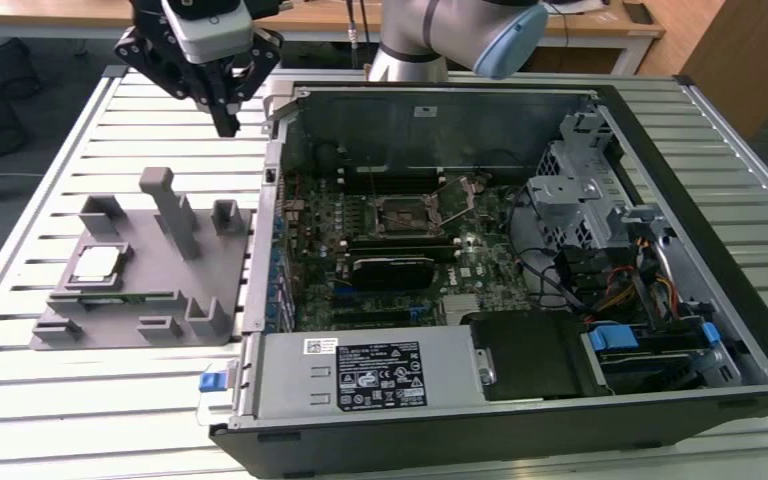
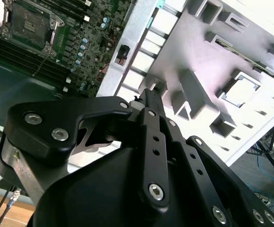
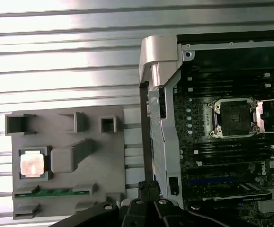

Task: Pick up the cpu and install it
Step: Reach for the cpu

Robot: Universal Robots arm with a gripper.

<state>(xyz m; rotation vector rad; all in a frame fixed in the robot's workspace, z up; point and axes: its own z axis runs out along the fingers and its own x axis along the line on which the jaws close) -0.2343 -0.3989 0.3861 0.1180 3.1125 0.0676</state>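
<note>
Tool [image 1: 228, 126] closed, pointing down, cpu [image 1: 97, 263] apart

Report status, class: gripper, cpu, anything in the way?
Gripper shut, empty, hovering between grey fixture and computer case. Cpu seated in fixture, untouched. Nothing covering it.

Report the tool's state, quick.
Tool: closed, holding nothing. The chip lies in the grey holder beside the open computer.

Black hand [image 1: 228, 126], silver arm [image 1: 408, 48], blue cap [image 1: 512, 42]
</note>
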